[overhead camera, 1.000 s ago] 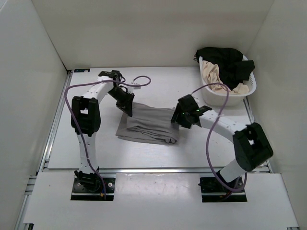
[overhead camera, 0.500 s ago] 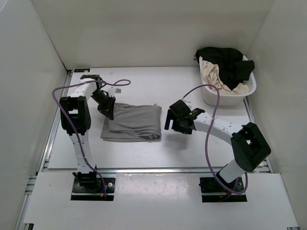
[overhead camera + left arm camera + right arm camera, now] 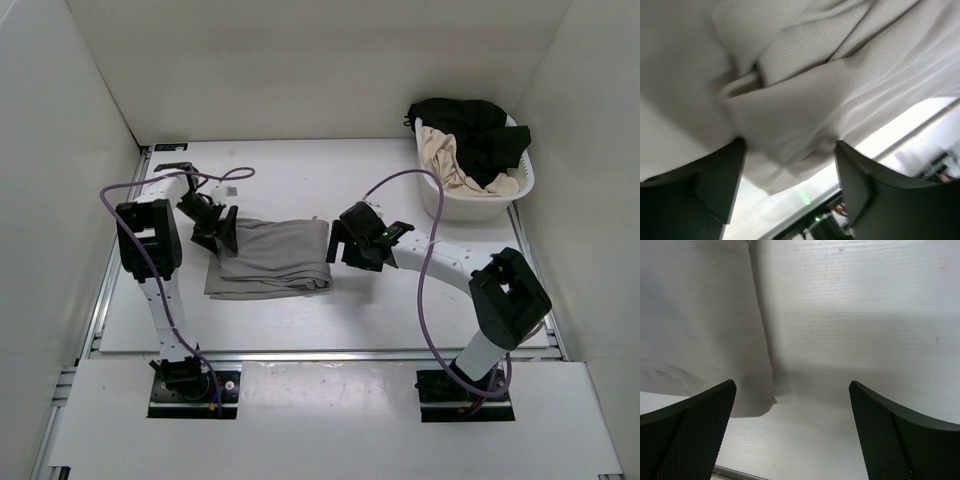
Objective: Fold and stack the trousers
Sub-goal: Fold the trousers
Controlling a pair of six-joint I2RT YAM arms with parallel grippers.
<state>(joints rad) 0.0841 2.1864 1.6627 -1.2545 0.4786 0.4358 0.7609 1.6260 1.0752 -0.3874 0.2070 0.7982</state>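
The grey trousers (image 3: 270, 258) lie folded into a compact rectangle on the white table, left of centre. My left gripper (image 3: 222, 234) sits at their far left corner. In the left wrist view it (image 3: 790, 144) is open, the wrinkled fabric (image 3: 805, 75) lying loose between and beyond the dark fingers (image 3: 715, 185). My right gripper (image 3: 336, 246) hovers just off the trousers' right edge. In the right wrist view it (image 3: 792, 385) stands wide open over bare table, with the fabric's edge (image 3: 695, 315) beside its left finger.
A white laundry basket (image 3: 505, 196) stands at the back right, holding a black garment (image 3: 470, 130) and a beige one (image 3: 445, 156). White walls close in the table on the left, the back and the right. Purple cables loop off both arms.
The folded trousers have slid left across the table with the left gripper, which has now opened and let go. The right gripper opened wide and followed leftward to the trousers' right edge.
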